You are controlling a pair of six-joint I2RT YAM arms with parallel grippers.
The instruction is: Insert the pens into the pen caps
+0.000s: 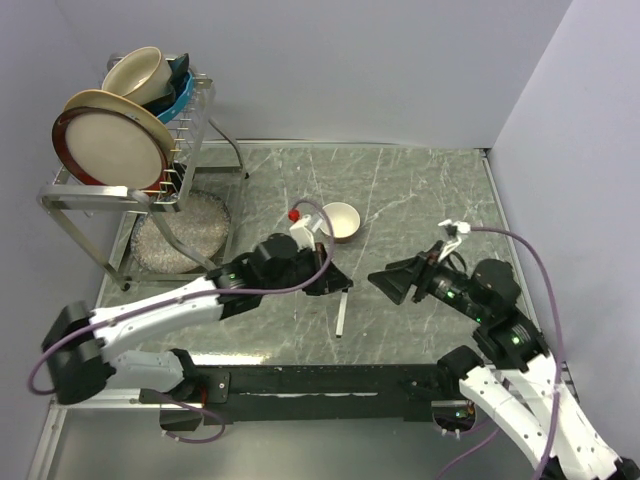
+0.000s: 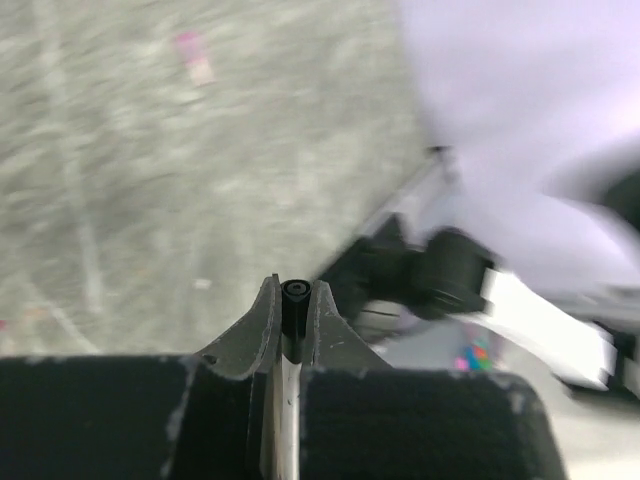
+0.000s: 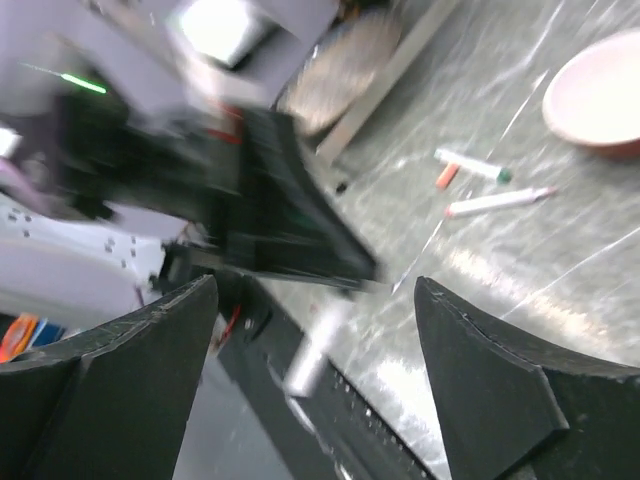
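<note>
L claw (image 2: 294,292) clamped on slim white pen (image 1: 341,318), black end, R claw (image 3: 315,290) spread wide

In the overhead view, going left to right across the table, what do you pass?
Dish rack → cream bowl → right end effector. The left end effector and its pen overlap the bowl, so they're left out.

Overhead view: even, diffuse light, sharp focus; soft shadows and faint sheen on the table (image 1: 420,180). Wrist views: strong motion blur; left one smeared beyond the fingers, right one only on the moving left arm and its pen.
</note>
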